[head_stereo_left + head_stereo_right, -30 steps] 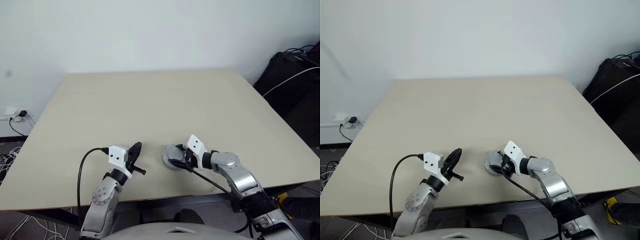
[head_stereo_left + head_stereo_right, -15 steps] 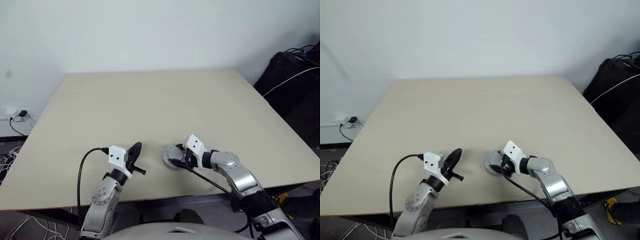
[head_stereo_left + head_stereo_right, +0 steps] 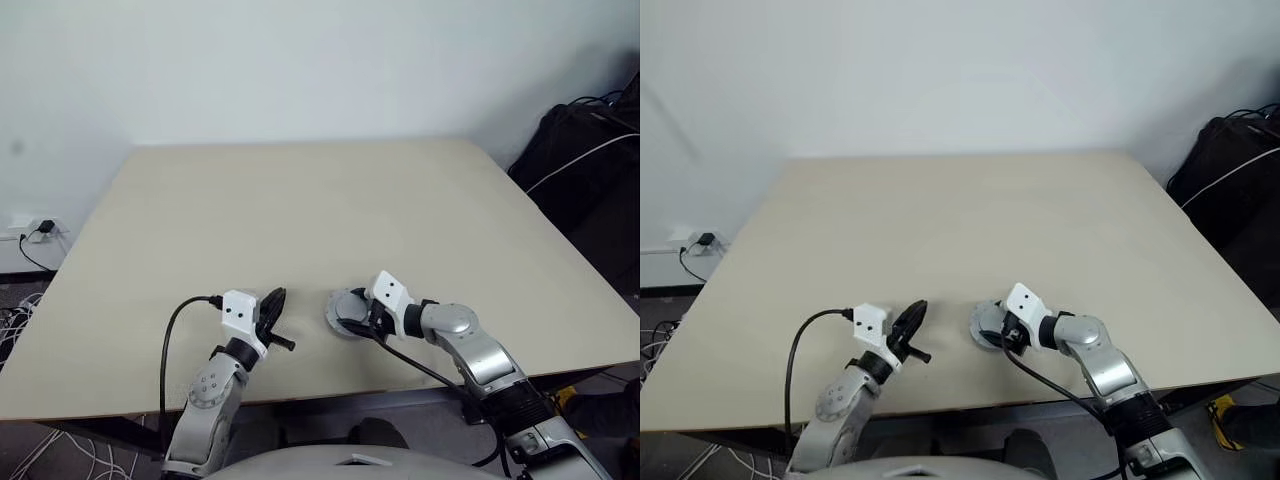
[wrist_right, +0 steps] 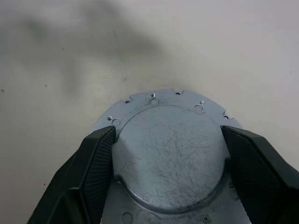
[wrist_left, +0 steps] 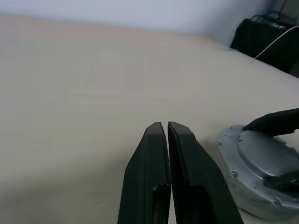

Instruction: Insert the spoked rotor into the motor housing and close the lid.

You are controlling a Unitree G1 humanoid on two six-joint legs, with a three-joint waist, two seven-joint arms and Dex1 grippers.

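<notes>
Little has moved since the earlier frames. Near the table's (image 3: 300, 200) front edge, the left gripper (image 3: 276, 299) is seen with its fingers pressed together, empty. Just to its right, the lid (image 4: 174, 154) lies flat, straddled at its raised centre by the right gripper's (image 3: 352, 318) spread fingers (image 4: 96, 161).

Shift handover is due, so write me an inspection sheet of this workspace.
Surface: beige table, bare apart from the job's part.
Job's things: grey lid lies flat near the front edge; rotor and housing cannot be told.
Clutter: nothing seen.
Grippers: left gripper shut, holding nothing, beside the lid; right gripper spread around the lid's raised centre.
Cables: black cable on the left arm.
Surroundings: white wall, black bag.
</notes>
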